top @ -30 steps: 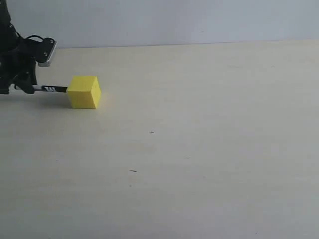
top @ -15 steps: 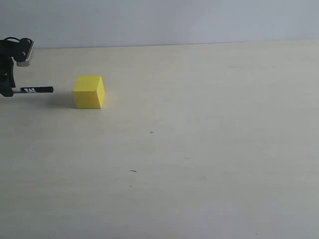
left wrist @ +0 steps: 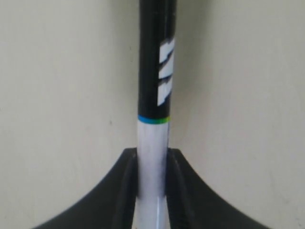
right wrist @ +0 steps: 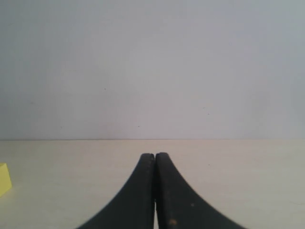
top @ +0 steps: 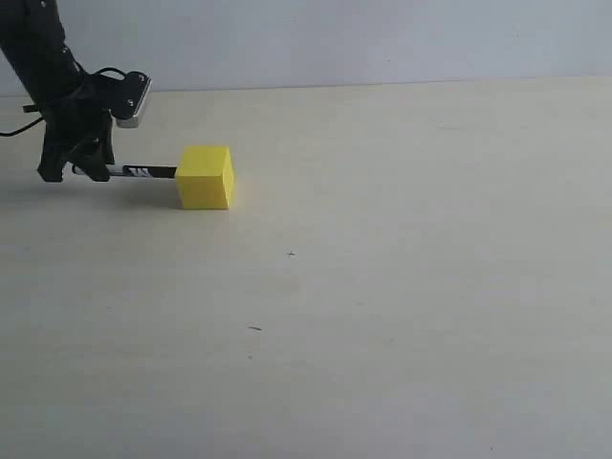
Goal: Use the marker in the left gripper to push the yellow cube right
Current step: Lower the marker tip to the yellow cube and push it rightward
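On the table (top: 402, 306), toward its back-left part, the cube (top: 205, 177) sits flat. Just left of it the marker (top: 143, 172) lies level, 1 end against the cube's left face, the other between the 2 fingers of the left gripper (top: 93, 172), farther left. Behind the table stands the wall (top: 335, 43).

The left gripper (left wrist: 152, 160) clamps the marker (left wrist: 156, 62) by its white barrel, with dark fingers (left wrist: 126, 183) pressed against both sides. Beyond the grip there is a thin blue-green ring, then a black section with white markings. A pale table (left wrist: 62, 86) lies beneath.
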Tool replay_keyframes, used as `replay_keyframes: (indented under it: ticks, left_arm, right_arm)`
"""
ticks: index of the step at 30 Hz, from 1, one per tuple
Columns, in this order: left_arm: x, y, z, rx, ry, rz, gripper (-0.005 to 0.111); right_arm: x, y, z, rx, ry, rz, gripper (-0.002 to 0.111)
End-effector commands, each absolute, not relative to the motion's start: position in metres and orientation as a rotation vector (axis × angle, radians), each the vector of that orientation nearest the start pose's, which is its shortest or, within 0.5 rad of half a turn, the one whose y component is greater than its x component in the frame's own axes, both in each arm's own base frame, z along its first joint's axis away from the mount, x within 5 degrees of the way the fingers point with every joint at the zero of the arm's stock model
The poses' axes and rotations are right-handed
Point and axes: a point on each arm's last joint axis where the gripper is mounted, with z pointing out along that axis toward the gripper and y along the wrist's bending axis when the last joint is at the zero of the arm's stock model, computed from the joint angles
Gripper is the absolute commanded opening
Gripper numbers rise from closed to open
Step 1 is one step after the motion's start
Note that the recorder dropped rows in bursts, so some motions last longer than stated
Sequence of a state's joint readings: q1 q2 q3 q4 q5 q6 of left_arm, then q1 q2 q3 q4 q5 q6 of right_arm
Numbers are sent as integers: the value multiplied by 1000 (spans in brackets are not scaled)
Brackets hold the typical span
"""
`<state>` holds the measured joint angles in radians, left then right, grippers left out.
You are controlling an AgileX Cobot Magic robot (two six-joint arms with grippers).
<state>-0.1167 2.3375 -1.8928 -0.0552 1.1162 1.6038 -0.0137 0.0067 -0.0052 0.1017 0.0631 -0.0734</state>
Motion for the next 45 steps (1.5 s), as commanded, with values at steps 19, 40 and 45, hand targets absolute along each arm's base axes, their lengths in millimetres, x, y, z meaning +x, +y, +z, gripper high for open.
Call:
replay_keyframes:
  ticks: [19,40,45]
  left_arm:
    - [465,-93,145,-2498,-2092,-10,0]
    - [466,-90,145,-2368,-2271,46,0]
    - [464,-131,145,-2504,-2218,-24,0]
  right_arm:
    - [56,-1,208,29,1540,8,0]
    - [56,-1,208,29,1540,8,0]
    - [56,-1,208,29,1540,8,0]
